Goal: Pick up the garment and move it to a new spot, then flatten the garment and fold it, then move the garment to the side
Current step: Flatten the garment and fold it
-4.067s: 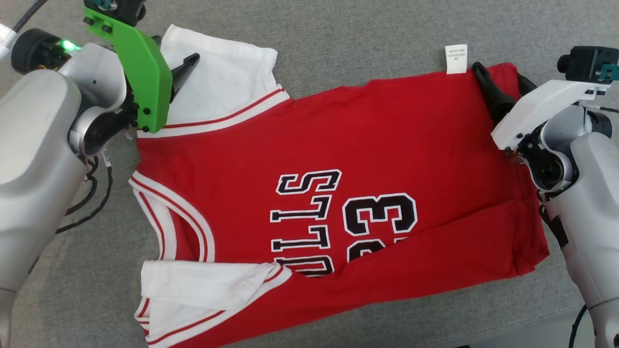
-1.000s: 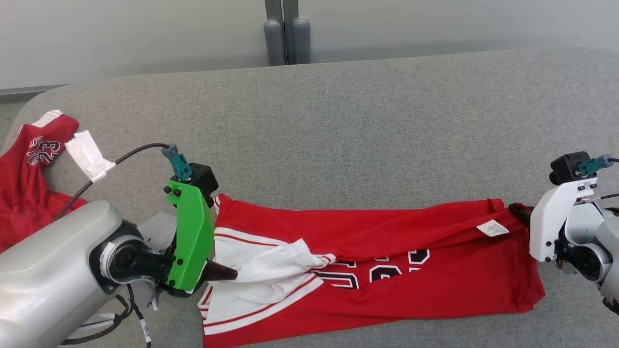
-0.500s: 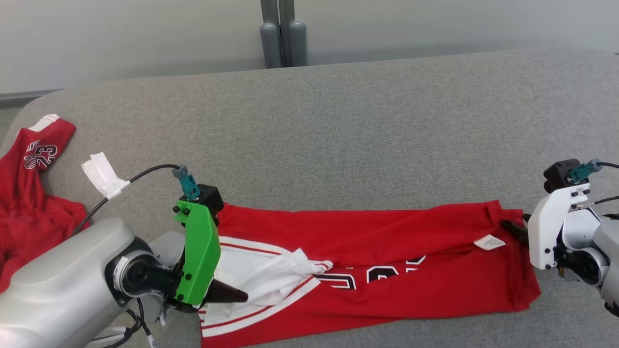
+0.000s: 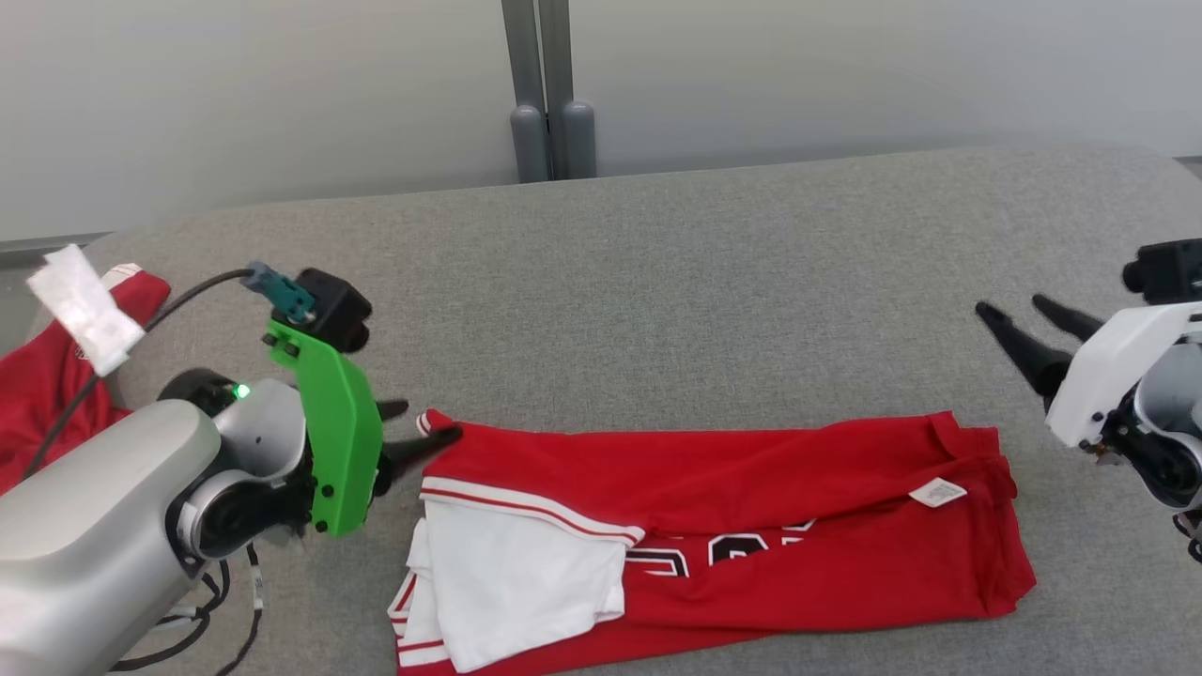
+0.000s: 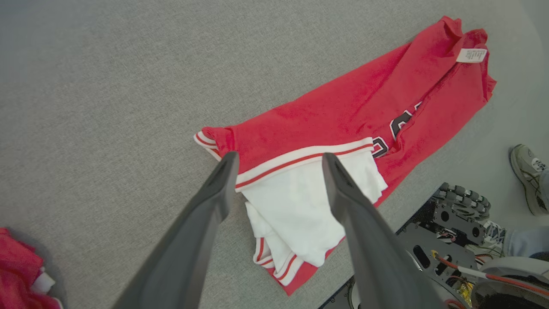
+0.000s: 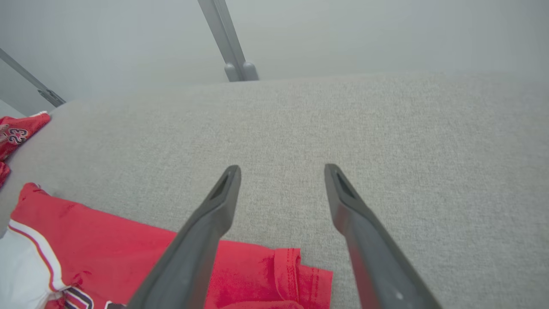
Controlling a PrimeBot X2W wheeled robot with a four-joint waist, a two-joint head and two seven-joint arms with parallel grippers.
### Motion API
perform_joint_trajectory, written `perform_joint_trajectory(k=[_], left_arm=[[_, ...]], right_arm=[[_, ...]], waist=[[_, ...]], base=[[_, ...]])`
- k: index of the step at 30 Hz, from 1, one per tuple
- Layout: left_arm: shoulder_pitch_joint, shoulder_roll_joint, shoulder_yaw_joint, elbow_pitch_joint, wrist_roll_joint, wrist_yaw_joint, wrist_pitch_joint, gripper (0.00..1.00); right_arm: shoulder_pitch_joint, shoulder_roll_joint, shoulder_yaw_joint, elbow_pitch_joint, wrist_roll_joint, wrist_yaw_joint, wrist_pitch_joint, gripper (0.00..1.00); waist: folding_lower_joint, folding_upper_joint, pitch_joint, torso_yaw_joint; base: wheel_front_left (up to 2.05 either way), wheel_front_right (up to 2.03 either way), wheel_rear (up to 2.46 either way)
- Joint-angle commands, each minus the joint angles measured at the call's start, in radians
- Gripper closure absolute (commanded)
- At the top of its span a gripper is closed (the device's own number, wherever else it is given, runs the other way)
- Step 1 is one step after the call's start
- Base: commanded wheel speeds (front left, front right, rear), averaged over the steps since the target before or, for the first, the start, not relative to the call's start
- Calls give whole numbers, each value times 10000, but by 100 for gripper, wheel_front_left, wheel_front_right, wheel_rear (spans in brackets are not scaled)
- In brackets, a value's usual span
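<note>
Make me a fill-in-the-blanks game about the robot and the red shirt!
1. The folded jersey is mostly the colour ____.
2. The left gripper and the right gripper both stand ____, holding nothing.
3. The jersey lies on a ____ fabric surface.
4. Its white tag sits at the end nearer the ____ gripper.
Missing words: red, open, grey, right.

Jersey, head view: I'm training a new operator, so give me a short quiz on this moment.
1. True or false: the left gripper is clamped on the jersey.
2. The white label lies nearer which? A. left gripper B. right gripper
3. Fill in: a second garment, also red, lies at the head view's far ____.

Key: 1 false, its jaws stand open beside the jersey's corner; 2 B; 3 left.
</note>
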Motion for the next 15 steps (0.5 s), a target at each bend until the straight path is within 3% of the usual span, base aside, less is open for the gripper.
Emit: perform_joint_trajectory(k=[1, 8, 13, 15], left_arm=[[146, 131, 175, -90, 396, 139, -696, 0], [1228, 756, 1337, -548, 1588, 1705, -4682, 0], [2487, 1009, 2305, -1193, 1813, 3011, -7497, 0], [3101, 1068, 2787, -1354, 2014, 3575, -8143, 0]], right_arm=[[217, -103, -270, -217, -27, -3, -578, 0], [1241, 153, -1982, -998, -786, -1, -3081, 0], [2544, 954, -4104, -1409, -2004, -1, -3343, 0], [3350, 1637, -5387, -1772, -2754, 0, -3344, 0]], waist=[[0, 0, -89, 54], [0, 0, -244, 148], [0, 0, -336, 278], [0, 0, -367, 338]], base=[[0, 0, 0], [0, 0, 0], [0, 0, 0], [0, 0, 0]])
